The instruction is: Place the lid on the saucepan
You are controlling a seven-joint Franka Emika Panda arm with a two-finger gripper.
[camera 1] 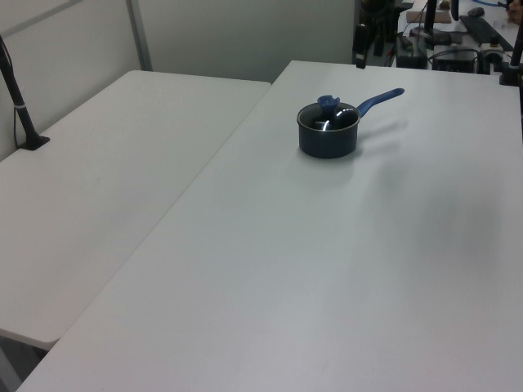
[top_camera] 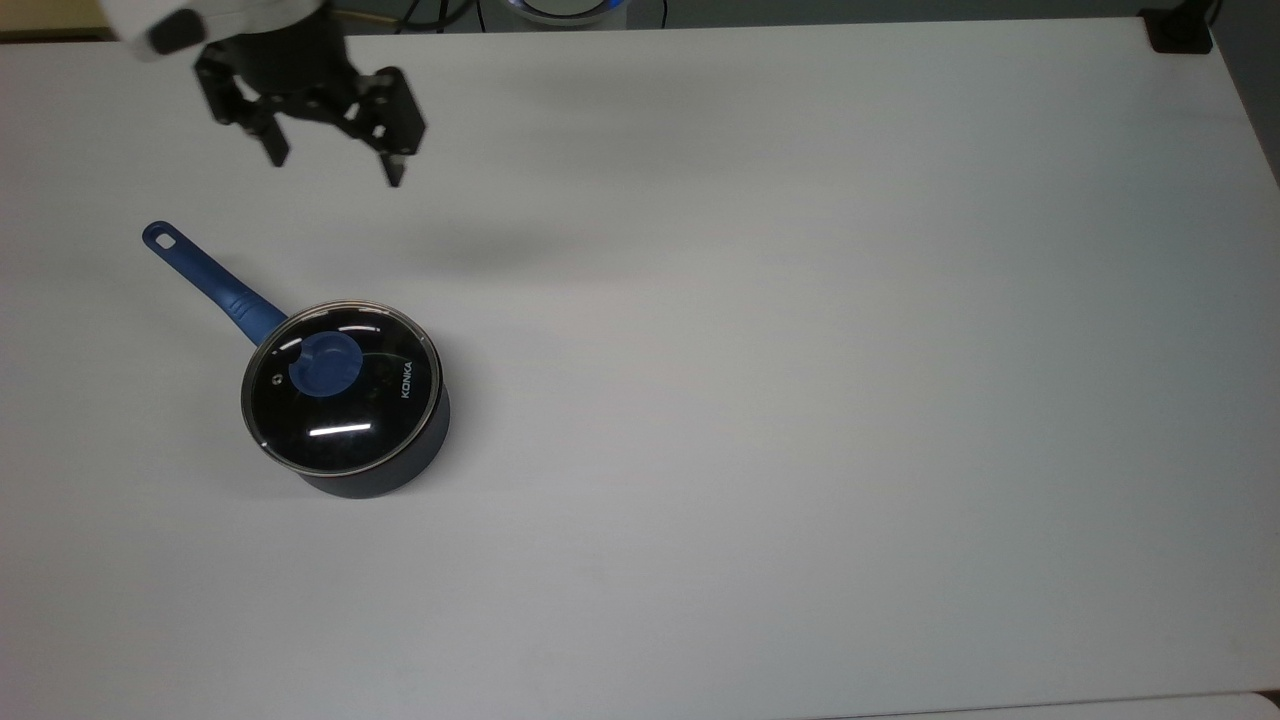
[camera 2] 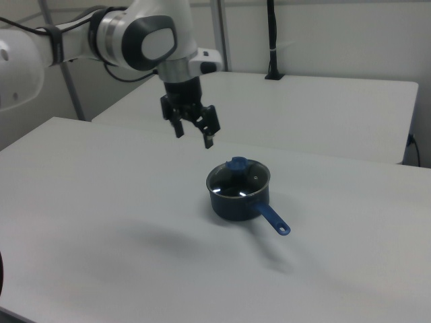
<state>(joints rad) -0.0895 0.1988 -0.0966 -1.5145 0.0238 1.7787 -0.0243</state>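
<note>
Your gripper (top_camera: 335,172) (camera 2: 194,137) hangs released and empty, fingers spread, above the table (top_camera: 800,300), well apart from the pan. You see the lid (top_camera: 342,385) (camera 1: 328,118) (camera 2: 238,177) seated on the saucepan (top_camera: 385,478) (camera 1: 327,140) (camera 2: 236,203), whose blue handle (top_camera: 210,280) points toward the top view's upper left.

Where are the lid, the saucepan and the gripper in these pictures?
lid (top_camera: 345,420): top view, on the glass.
saucepan (top_camera: 200,270): top view, on its blue handle.
gripper (top_camera: 335,170): top view, midway between its open fingertips.
</note>
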